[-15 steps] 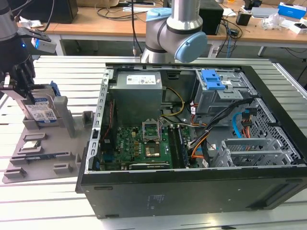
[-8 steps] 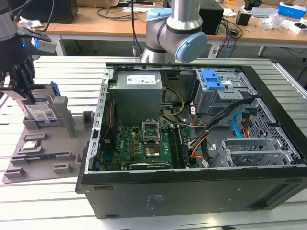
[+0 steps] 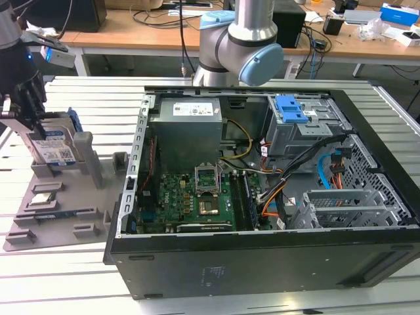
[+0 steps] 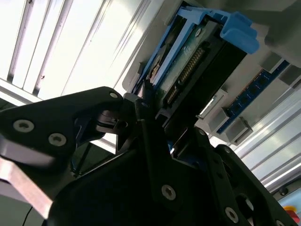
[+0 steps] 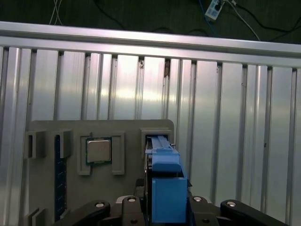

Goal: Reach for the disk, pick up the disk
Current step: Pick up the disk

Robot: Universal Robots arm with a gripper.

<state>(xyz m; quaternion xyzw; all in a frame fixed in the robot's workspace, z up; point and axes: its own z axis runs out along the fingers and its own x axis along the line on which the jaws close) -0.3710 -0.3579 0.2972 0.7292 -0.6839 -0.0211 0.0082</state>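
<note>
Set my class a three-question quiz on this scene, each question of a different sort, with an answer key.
1. True or false: the disk lies flat on the grey tray.
2. The gripper is nearest to: A the disk; B the silver chip; C the computer case.
3. Fill in: the bracket on the disk is coloured ___.
Key: 1 false, it stands on edge in the grey tray; 2 A; 3 blue.
</note>
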